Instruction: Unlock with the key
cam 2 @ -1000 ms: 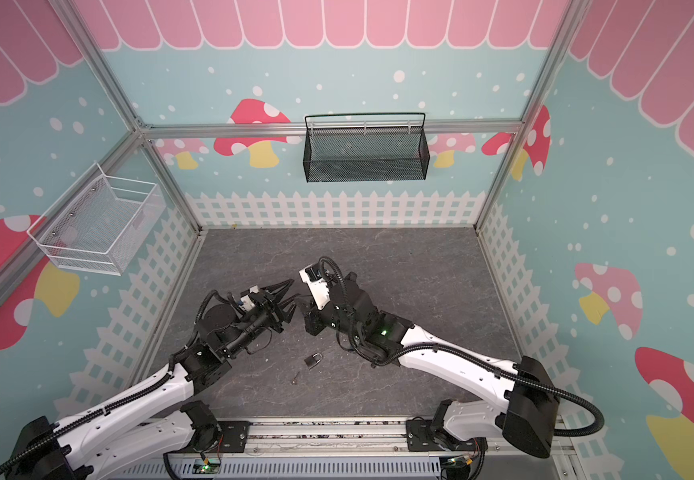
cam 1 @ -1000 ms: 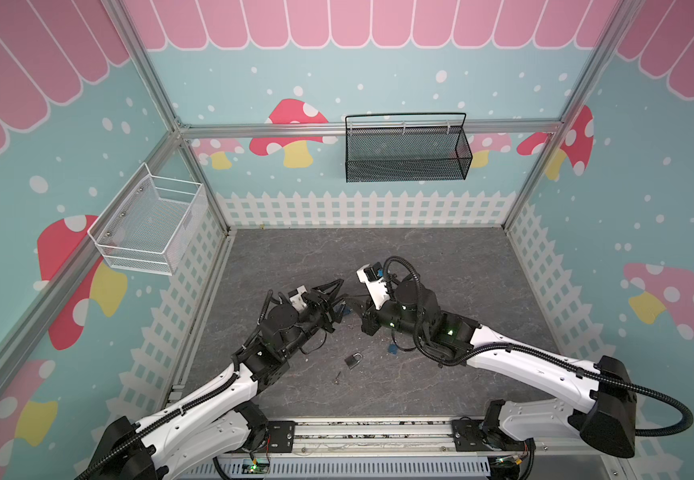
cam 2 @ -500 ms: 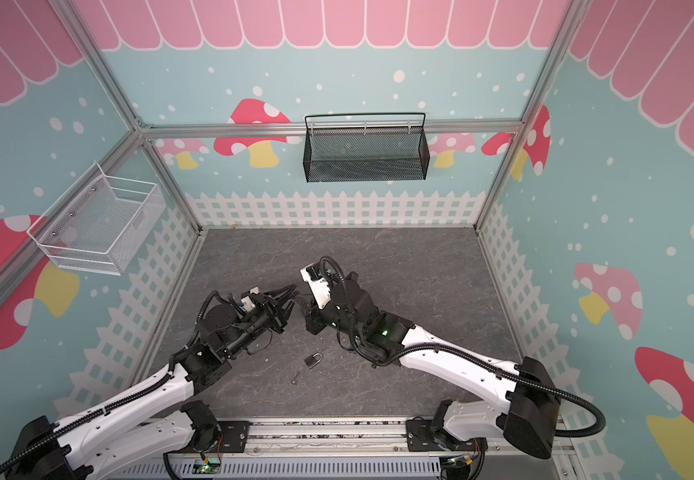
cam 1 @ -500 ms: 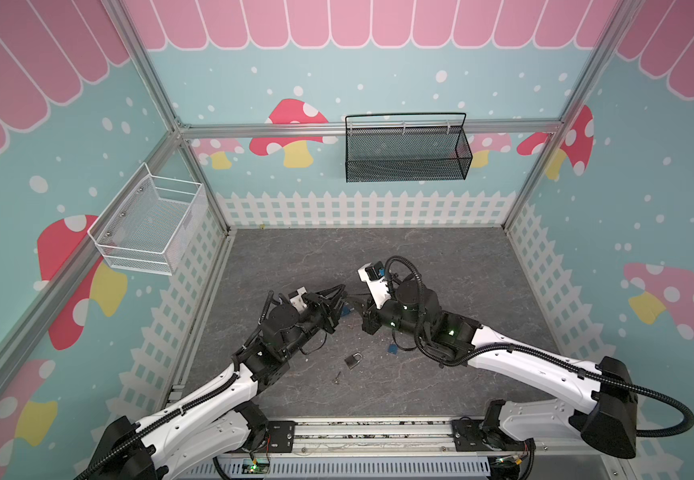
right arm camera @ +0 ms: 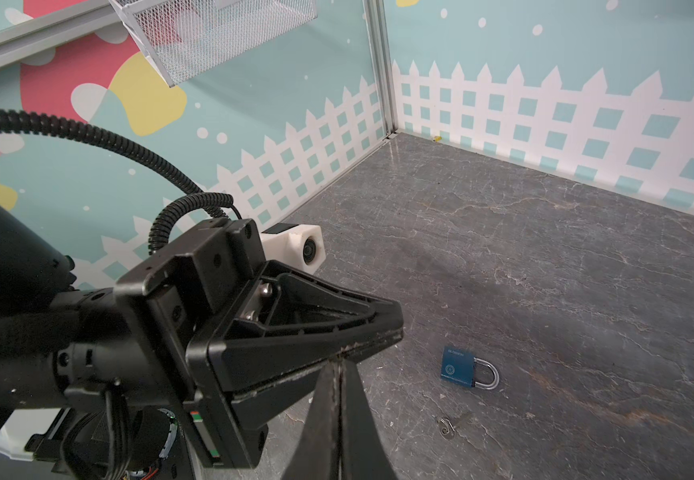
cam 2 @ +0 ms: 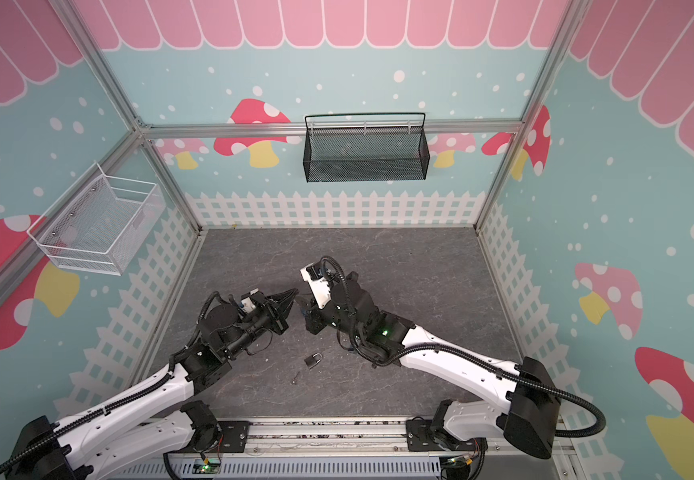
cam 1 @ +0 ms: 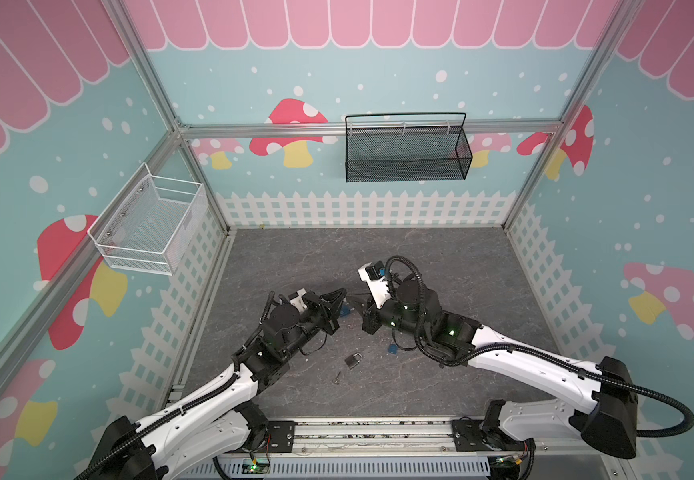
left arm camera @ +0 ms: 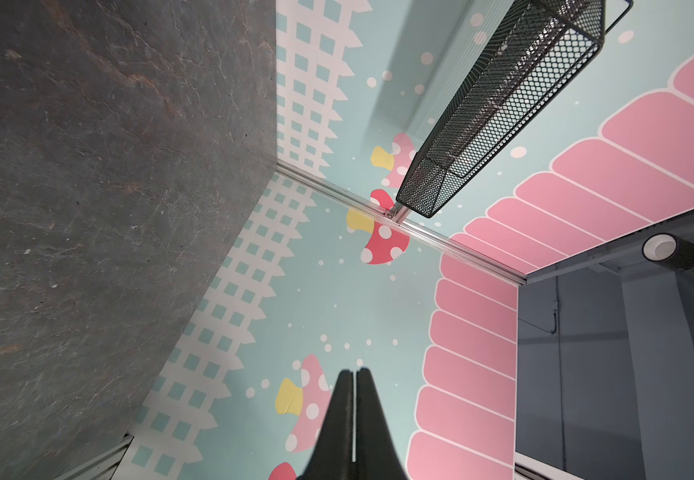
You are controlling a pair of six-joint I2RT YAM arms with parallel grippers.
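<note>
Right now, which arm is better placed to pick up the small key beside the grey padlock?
Left, marginally. The key and grey padlock lie left of centre, on that arm's side. The left gripper and right gripper are both shut, empty, and farther back.

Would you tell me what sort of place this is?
Probably a small robot test cell: an aluminium frame holds mushroom-print panels, a left arm and a right arm stand at the grey tabletop's near edge, and a padlock lies on it.
</note>
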